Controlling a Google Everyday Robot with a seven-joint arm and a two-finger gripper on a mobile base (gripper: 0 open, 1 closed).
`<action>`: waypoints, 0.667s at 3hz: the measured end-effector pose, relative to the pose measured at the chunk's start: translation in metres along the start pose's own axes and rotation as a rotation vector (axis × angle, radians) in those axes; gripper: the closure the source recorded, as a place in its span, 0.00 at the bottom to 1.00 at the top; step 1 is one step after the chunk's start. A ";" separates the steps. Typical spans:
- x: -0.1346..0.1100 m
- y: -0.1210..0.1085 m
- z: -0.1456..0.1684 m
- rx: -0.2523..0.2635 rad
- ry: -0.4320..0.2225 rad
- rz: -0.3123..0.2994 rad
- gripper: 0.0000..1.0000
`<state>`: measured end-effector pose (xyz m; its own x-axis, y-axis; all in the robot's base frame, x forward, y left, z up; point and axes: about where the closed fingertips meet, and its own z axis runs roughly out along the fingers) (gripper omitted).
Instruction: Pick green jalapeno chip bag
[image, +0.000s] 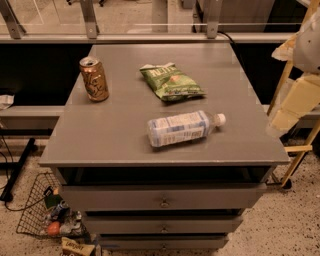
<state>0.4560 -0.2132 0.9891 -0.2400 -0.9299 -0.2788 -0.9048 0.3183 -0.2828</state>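
The green jalapeno chip bag (171, 82) lies flat on the grey cabinet top (115, 130), slightly behind the centre, crinkled and glossy with pale lettering. My gripper (292, 102) shows as pale, blurred shapes at the right edge of the view, beyond the cabinet's right side. It is well to the right of the bag and touches nothing.
A brown-gold drink can (94, 79) stands upright at the left rear. A clear water bottle (182, 128) lies on its side in front of the bag, cap to the right. A wire basket (35, 210) with items sits on the floor at lower left, with a tan snack bag (75, 247) beside it. A rail runs behind.
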 end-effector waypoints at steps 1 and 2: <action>0.000 0.000 0.000 0.000 0.000 0.000 0.00; -0.024 -0.025 0.012 -0.016 -0.012 0.014 0.00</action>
<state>0.4886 -0.1966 0.9918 -0.2481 -0.9230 -0.2940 -0.9071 0.3279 -0.2640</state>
